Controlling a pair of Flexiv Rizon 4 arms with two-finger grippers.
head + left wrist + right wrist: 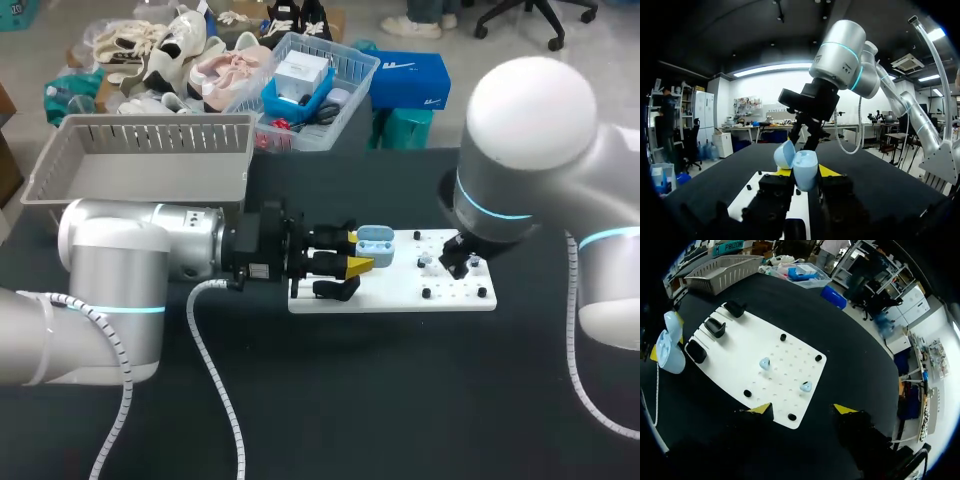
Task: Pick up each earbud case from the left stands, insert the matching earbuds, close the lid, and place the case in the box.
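At the worktop's far left corner you have the grey slotted box (140, 160). Your left claw (356, 251) comes in from the left edge and is clamped on the pale blue earbud case (804, 169), one yellow tip on each side, with the lid hinged open. The case is held at the left end of the white board (440, 298) in the worktop's middle, near three black stands (715, 327). Two pale blue earbuds (765, 363) sit apart on the board's right half. Your right claw (802, 409) hovers over that end, fingers spread wide, gripping nothing.
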